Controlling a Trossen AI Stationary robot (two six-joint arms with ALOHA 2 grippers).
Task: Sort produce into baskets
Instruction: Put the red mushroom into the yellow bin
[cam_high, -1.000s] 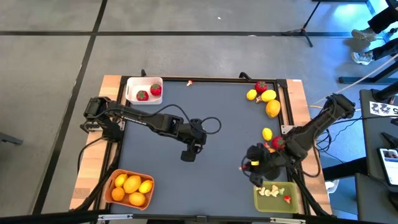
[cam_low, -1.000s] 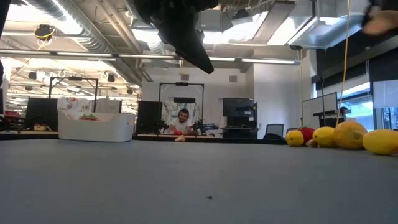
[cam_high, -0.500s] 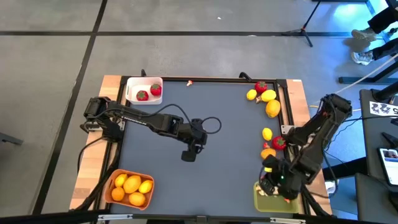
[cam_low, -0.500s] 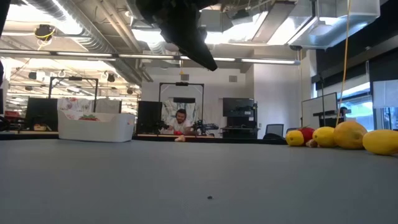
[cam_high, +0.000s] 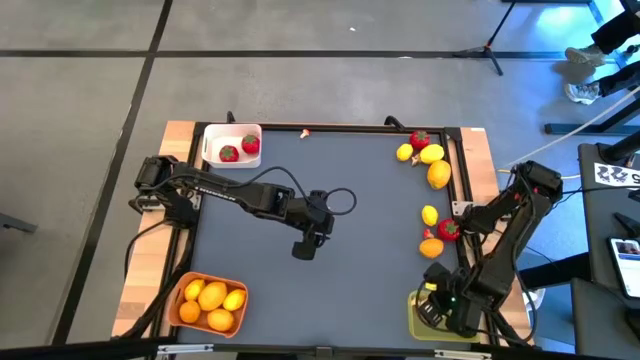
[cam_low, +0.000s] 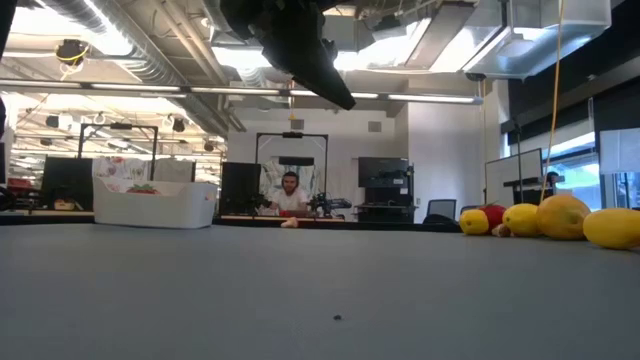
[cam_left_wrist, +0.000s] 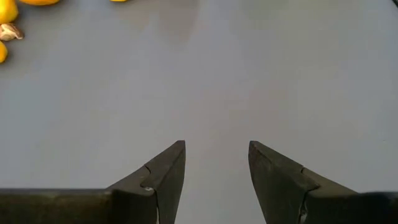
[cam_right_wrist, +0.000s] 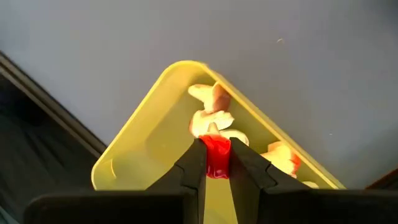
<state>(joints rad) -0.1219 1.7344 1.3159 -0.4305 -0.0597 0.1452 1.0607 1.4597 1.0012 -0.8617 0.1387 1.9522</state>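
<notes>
Right gripper (cam_right_wrist: 216, 163) pinches a glossy red bit (cam_right_wrist: 216, 155) above the rounded olive-green bin (cam_right_wrist: 140, 149) of pale pieces (cam_right_wrist: 211, 106); left gripper (cam_left_wrist: 216, 163) fingers parted, empty.

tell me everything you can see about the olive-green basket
The olive-green basket is a shallow, rounded-corner bin of smooth plastic, sitting flat at the table's near right corner. It holds a few small pale and red bits. The right gripper hangs directly over it, fingers shut on a small red piece. In the high view the arm hides most of it.
</notes>
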